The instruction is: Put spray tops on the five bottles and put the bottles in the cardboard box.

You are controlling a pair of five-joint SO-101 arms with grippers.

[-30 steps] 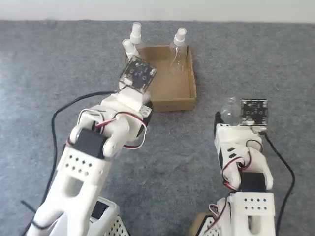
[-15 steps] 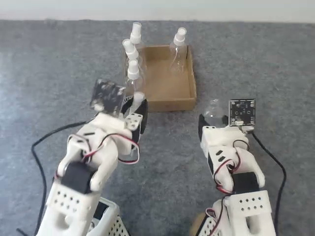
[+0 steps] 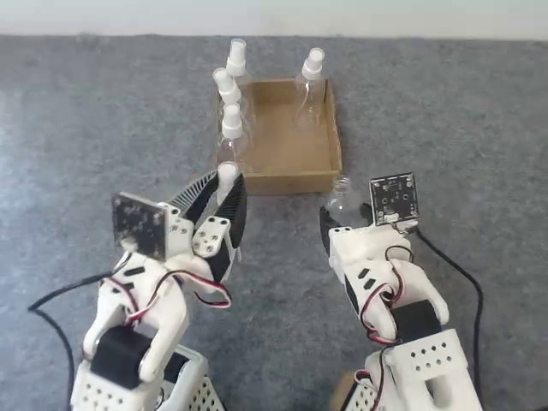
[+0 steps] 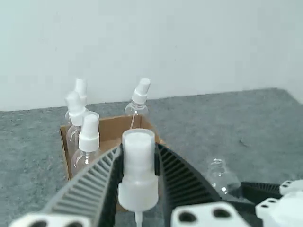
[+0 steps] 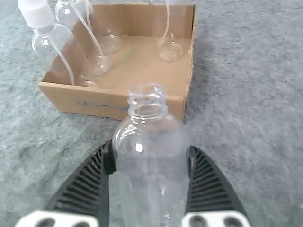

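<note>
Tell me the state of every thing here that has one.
left tool: shut on the spray top
right tool: shut on the bare bottle
spray top: held, on no bottle
bare bottle: uncapped, held
four bottles: capped, upright in the cardboard box

Left gripper (image 3: 226, 181) rises, gripping a spray top (image 4: 138, 175); right gripper (image 5: 150, 152) slides its bottle (image 3: 342, 193) toward 9 o'clock.

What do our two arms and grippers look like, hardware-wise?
Left arm and right arm: white plastic shells, perforated base brackets, black servos, red-white-black wire loops, a black cable trailing off each. Left gripper and right gripper: black, curved, ribbed fingers. A dark square camera board sits on each wrist.
</note>
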